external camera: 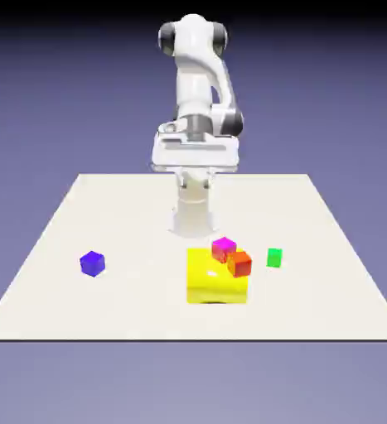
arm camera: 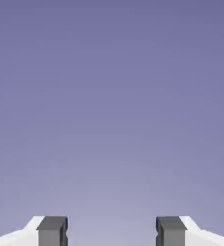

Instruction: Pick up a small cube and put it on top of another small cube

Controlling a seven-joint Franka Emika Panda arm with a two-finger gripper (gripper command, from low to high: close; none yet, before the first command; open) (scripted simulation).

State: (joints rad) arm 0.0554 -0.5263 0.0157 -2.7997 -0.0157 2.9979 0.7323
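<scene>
1. The gripper (arm camera: 112,230) stands wide apart in the hand view, its two grey fingertips (arm camera: 52,230) at the bottom edge with nothing but plain blue-violet backdrop between them — it has hold of nothing.
2. In the exterior view the white hand (external camera: 195,151) hangs high above the table's far part, well clear of every block; the fingers themselves cannot be made out there.
3. The small green cube (external camera: 274,257) sits on the table (external camera: 80,215) toward the exterior view's right, near the yellow block but apart from it.
4. The small blue-violet cube (external camera: 92,263) rests alone toward the exterior view's left, well apart from the green one — the yellow block lies between them.
5. The big yellow block (external camera: 215,281) lies near the middle, with a magenta cube (external camera: 223,247) and a red-orange cube (external camera: 239,263) at its far right corner, side by side, apparently touching.
</scene>
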